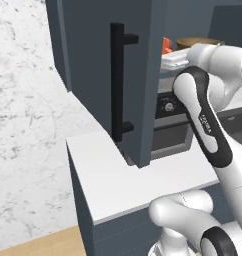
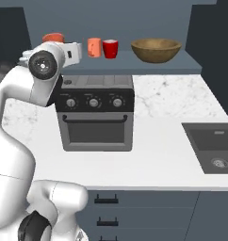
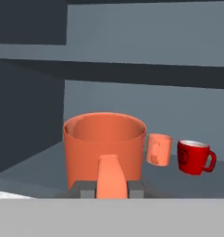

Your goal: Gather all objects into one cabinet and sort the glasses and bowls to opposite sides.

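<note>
My gripper (image 3: pixel 111 185) is shut on the handle of an orange cup (image 3: pixel 104 150), which stands upright and close in the hand view. In the right base view this cup (image 2: pixel 53 36) peeks over my arm at the left end of the cabinet shelf (image 2: pixel 191 63). To its right on the shelf stand a second orange cup (image 2: pixel 93 47), a red mug (image 2: pixel 110 48) and a wide brown wooden bowl (image 2: pixel 156 50). The second orange cup (image 3: pixel 158 149) and the red mug (image 3: pixel 195 157) also stand right of the held cup in the hand view. The cabinet door (image 1: pixel 93 75) stands open.
A dark toaster oven (image 2: pixel 96 113) sits on the white counter (image 2: pixel 172 155) right below the shelf. A sink (image 2: pixel 215 148) is set in the counter at the right. The open door's long black bar handle (image 1: pixel 118 85) juts out beside my arm.
</note>
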{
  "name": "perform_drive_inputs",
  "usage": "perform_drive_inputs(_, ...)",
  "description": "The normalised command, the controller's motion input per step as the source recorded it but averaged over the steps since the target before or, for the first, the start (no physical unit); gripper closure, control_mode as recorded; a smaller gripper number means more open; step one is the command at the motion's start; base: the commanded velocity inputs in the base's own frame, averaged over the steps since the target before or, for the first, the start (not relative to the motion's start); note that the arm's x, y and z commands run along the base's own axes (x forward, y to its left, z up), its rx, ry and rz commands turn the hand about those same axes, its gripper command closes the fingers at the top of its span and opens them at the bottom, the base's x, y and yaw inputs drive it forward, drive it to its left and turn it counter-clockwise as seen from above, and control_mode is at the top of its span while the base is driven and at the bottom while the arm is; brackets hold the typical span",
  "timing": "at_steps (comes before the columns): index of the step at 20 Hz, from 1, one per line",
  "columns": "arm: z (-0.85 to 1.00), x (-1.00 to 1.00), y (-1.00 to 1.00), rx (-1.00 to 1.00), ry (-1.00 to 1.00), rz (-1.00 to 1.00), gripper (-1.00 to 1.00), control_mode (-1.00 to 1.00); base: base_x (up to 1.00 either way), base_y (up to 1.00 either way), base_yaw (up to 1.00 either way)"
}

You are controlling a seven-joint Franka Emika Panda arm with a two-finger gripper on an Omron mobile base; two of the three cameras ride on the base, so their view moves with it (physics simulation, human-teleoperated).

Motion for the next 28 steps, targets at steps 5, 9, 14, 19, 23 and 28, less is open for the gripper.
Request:
perform_drive_inputs(5, -0.36, 0.49, 0.51, -0.07, -0.11, 0.00, 1.00, -1.00, 0.00, 0.00, 0.00)
perform_drive_inputs(9, -0.12, 0.66, 0.11, 0.00, 0.06, 0.00, 1.00, -1.00, 0.00, 0.00, 0.00)
perform_drive_inputs(14, 0.00, 0.53, 0.03, 0.00, 0.04, 0.00, 1.00, -1.00, 0.00, 0.00, 0.00)
perform_drive_inputs(19, 0.00, 0.50, 0.00, 0.00, 0.07, 0.00, 1.00, -1.00, 0.00, 0.00, 0.00)
perform_drive_inputs(23, 0.00, 0.45, 0.00, 0.00, 0.09, 0.00, 1.00, -1.00, 0.00, 0.00, 0.00)
perform_drive_inputs(28, 0.00, 0.47, 0.00, 0.00, 0.04, 0.00, 1.00, -1.00, 0.00, 0.00, 0.00)
